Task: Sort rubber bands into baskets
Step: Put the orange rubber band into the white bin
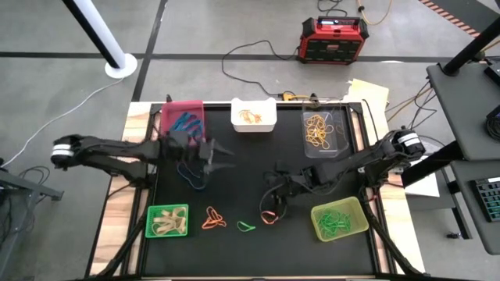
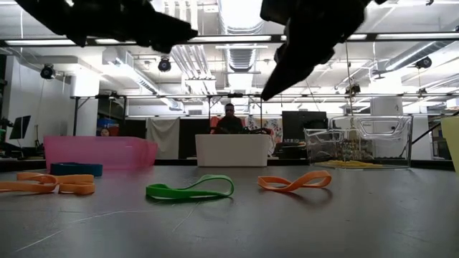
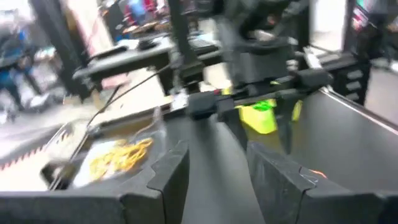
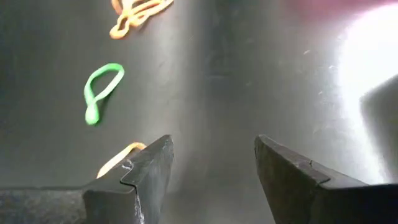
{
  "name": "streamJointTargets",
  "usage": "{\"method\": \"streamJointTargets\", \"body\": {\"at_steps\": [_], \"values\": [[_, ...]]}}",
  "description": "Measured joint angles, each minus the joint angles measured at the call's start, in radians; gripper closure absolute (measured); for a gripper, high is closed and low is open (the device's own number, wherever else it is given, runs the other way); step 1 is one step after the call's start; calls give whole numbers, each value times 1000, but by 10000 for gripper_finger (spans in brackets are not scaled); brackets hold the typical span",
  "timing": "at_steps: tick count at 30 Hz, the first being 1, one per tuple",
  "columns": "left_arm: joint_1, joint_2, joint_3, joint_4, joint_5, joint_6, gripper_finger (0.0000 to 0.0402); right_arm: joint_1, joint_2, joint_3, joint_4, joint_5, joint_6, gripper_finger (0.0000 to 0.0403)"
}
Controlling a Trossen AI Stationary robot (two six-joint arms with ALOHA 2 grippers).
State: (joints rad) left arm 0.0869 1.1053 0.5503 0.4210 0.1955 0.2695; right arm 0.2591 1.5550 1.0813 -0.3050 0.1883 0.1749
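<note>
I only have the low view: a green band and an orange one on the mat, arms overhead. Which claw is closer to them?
Observer: The right claw. From above, it hangs right by the orange band.
Operator: Is it carrying anything?
Observer: No. Its wrist view shows the fingers apart, with bare mat between them.
Operator: Where is the left one?
Observer: The left claw is nearer the pink basket, beside a blue band.
Operator: Where would the green band go?
Observer: Probably the yellow-green basket at the front right. It holds green bands.
</note>
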Motion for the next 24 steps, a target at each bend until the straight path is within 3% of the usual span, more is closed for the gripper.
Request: {"method": "streamJointTargets", "body": {"at_steps": [4, 11, 24], "values": [[95, -128, -1, -151, 104, -105, 256, -21, -10, -7, 15, -4, -11, 186], [19, -287, -3, -261, 132, -213, 260, -3, 7, -9, 21, -11, 22, 186], [-39, -257, -4, -363, 127, -422, 263, 110, 82, -7, 96, -4, 79, 187]]}}
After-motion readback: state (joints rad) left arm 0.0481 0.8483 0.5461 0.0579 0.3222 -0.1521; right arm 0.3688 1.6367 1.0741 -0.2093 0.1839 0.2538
